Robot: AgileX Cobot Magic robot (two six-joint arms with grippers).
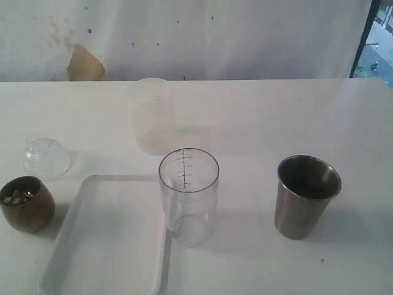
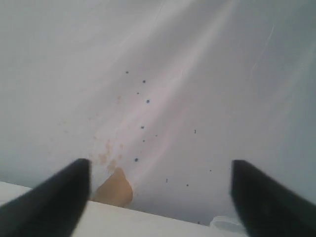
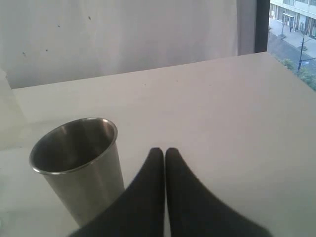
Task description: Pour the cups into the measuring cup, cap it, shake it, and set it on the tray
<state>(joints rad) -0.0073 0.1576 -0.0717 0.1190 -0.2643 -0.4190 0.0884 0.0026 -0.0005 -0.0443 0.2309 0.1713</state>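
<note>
The clear measuring cup (image 1: pixel 188 195) with a black scale stands upright mid-table, just right of the white tray (image 1: pixel 92 258). At the far left sits the brown wooden cup (image 1: pixel 26 203) with pieces inside. The steel tumbler (image 1: pixel 305 195) stands at the right, also seen as the tumbler (image 3: pixel 79 165) beside my right gripper (image 3: pixel 164 152), which is shut and empty. My left gripper (image 2: pixel 160 173) is open with nothing between its fingers, facing the back wall. Neither gripper shows in the exterior view.
A clear domed lid (image 1: pixel 46 156) lies behind the wooden cup. A frosted plastic cup (image 1: pixel 152 117) stands at the back centre, and its rim (image 2: pixel 227 224) shows in the left wrist view. A brown patch (image 1: pixel 84 64) marks the wall.
</note>
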